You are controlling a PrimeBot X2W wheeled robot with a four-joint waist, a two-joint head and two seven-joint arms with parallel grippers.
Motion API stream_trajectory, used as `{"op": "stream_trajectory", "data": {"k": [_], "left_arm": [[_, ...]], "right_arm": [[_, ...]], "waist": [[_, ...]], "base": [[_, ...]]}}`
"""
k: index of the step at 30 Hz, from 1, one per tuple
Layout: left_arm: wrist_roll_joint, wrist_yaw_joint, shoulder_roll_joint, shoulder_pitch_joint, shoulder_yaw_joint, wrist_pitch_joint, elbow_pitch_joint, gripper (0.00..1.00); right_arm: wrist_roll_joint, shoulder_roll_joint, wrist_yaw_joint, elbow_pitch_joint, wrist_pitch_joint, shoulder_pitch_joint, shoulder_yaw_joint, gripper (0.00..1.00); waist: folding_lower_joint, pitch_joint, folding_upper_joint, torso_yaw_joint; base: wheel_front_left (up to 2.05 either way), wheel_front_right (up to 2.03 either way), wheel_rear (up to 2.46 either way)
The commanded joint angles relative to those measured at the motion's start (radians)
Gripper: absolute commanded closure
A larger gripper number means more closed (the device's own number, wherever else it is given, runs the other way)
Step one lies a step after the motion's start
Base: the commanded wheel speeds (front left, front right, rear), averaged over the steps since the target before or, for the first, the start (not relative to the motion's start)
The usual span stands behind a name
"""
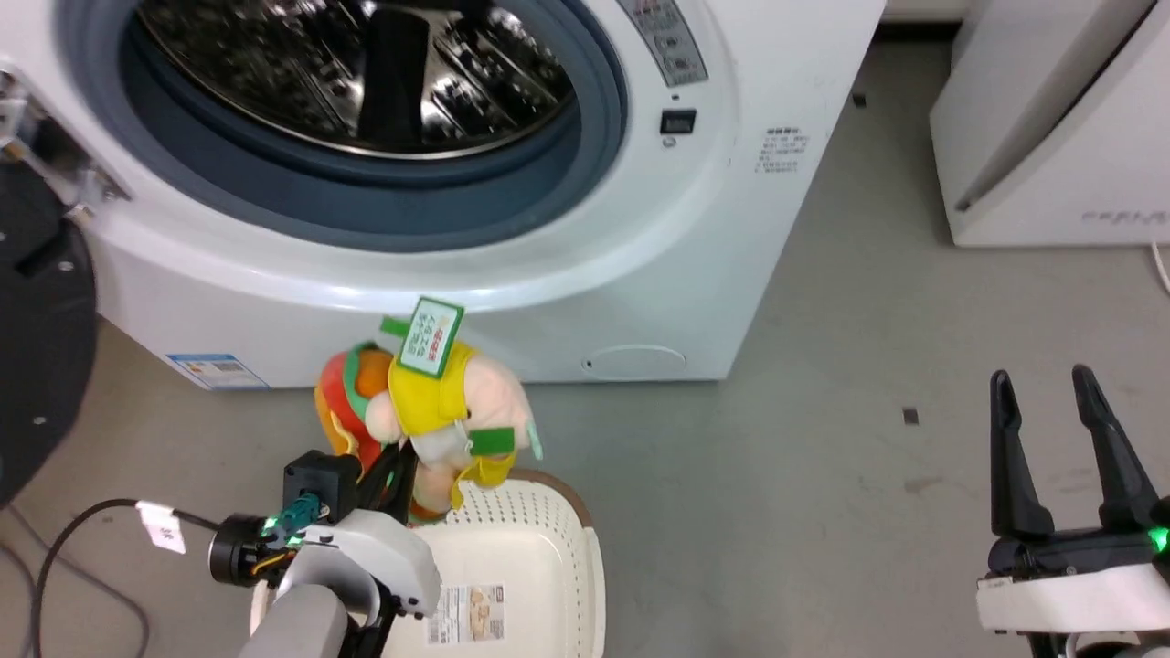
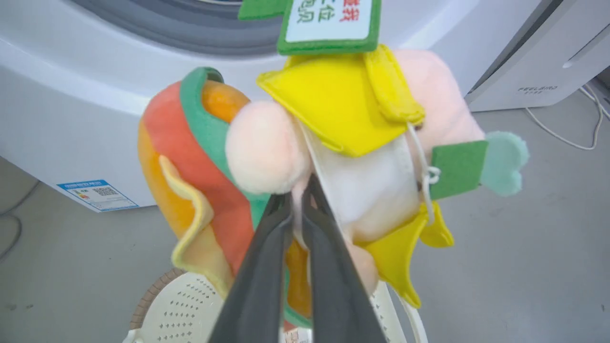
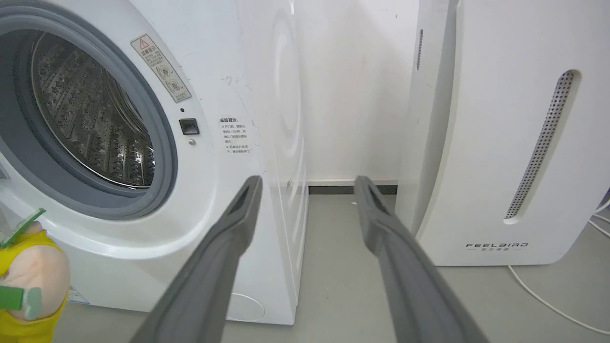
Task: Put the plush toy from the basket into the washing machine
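The left gripper (image 2: 298, 191) has its two long dark fingers pinched nearly together on the small soft plush toy (image 1: 430, 402), a pale pink body in a yellow garment with an orange, red and green striped hotdog-like part, and holds it in the air. The toy hangs above the far end of the cream-white perforated plastic laundry basket (image 1: 548, 539), clear of the brown woven-look rim, and in front of the lower front panel of the large white front-loading washing machine (image 1: 640, 228). Its green-and-white paper tag (image 1: 431, 338) sticks up just below the grey-gasketed porthole, where the shiny steel drum shows open. The dark round glass door (image 1: 37, 347) stands swung out at the left. The right gripper (image 1: 1042, 375) hovers over the grey floor (image 1: 823, 475), well apart from the toy, its fingers spread wide around nothing. A white slanted appliance (image 3: 500, 143) stands to the washer's right.
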Motion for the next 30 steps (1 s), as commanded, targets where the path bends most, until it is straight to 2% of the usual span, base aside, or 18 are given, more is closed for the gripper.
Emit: {"op": "stream_trajectory", "data": {"k": [1,2,11,19,24,30], "left_arm": [[0.016,0.006,-0.002,0.03,0.019,-0.006,-0.074,1.0],[0.016,0.006,-0.002,0.03,0.019,-0.006,-0.074,1.0],[0.066,0.034,0.018,0.072,0.108,-0.006,-0.373,1.0],[0.087,0.034,0.086,-0.075,0.137,0.033,-0.443,1.0],[0.1,0.02,0.154,-0.236,0.151,0.148,-0.453,1.0],[0.105,-0.02,0.283,-0.468,0.171,0.358,-0.38,1.0]], "right_arm": [[0.002,0.0,-0.001,0.001,-0.004,0.018,-0.003,0.0],[0.002,0.0,-0.001,0.001,-0.004,0.018,-0.003,0.0],[0.011,0.0,-0.001,-0.005,-0.004,0.02,0.005,0.0],[0.031,0.0,-0.001,-0.016,-0.004,-0.019,0.026,0.0],[0.056,0.0,-0.001,-0.025,-0.004,-0.059,0.03,0.0],[0.093,0.0,-0.001,-0.022,-0.004,-0.115,0.056,0.0]], "waist": [[0.0001,-0.033,0.0,0.017],[0.0001,-0.033,0.0,0.017],[0.0001,-0.034,0.0,-0.015],[0.0001,0.083,0.0,-0.087],[0.0001,0.199,0.0,-0.146],[0.0001,0.331,0.0,-0.219]], "base": [[0.0,0.0,0.0],[0.0,0.0,0.0],[0.0,0.0,0.0],[0.0,0.0,0.0],[0.0,0.0,0.0],[0.0,0.0,0.0]]}}
